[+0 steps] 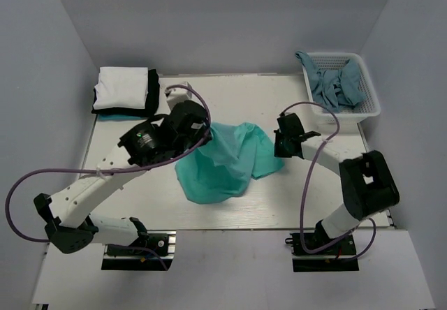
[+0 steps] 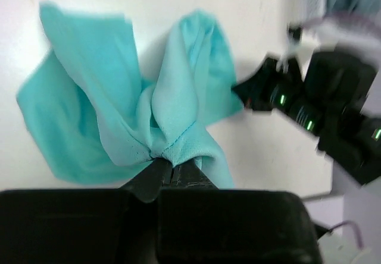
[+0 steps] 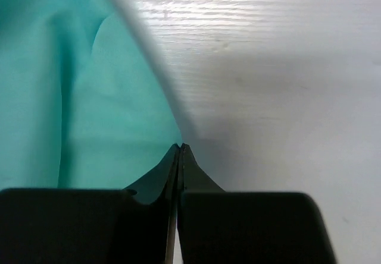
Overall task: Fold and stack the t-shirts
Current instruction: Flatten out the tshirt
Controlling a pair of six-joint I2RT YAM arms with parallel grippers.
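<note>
1. Top view: turquoise-green soft cloth t-shirt [image 1: 222, 165], crumpled on the middle of the white worktop [image 1: 293, 209], between left fingers [image 1: 202, 134] and right fingers [image 1: 279, 144]. Probably light and limp; best taken at hem or shoulder corners.
2. Left wrist: left fingers [image 2: 172, 170] closed, pinching a gathered bunch of t-shirt [image 2: 119, 97].
3. Right wrist: right fingers [image 3: 180, 152] closed at the t-shirt [image 3: 89, 97] edge; whether cloth is pinched cannot be told.

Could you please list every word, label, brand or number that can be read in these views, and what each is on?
No text can be read in any view. The turquoise t-shirt, the folded t-shirts and the basket show no print or label. The green lights on the right arm are plain lamps, not characters.
</note>
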